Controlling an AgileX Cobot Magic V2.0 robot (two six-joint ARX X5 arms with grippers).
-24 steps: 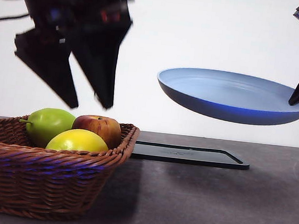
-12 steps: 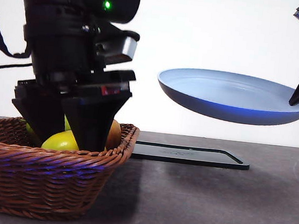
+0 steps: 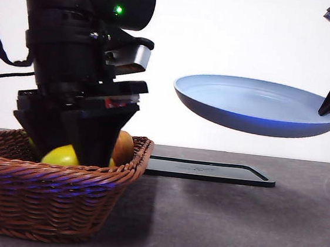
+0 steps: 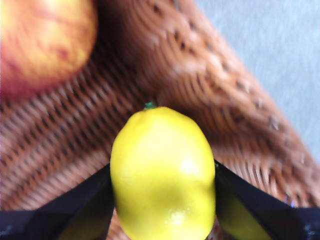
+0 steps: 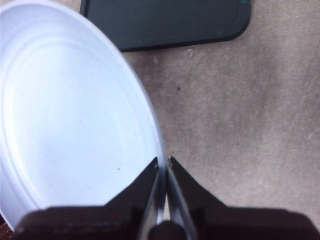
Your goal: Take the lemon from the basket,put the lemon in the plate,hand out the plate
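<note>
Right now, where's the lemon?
The lemon sits in the basket at the front view's left, between the left gripper jaws, beside the apple.

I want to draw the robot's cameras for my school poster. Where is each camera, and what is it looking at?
Front view: low at table height, looking level across; shows the basket, the raised plate and both arms, the left gripper down in the basket.
Left wrist view: on the left arm, looking into the basket at the lemon between its two black jaws.
Right wrist view: on the right arm, looking down; right gripper pinches the plate's rim above the black tray.
Shared: lemon, plate and tray appear in front and wrist views.
</note>
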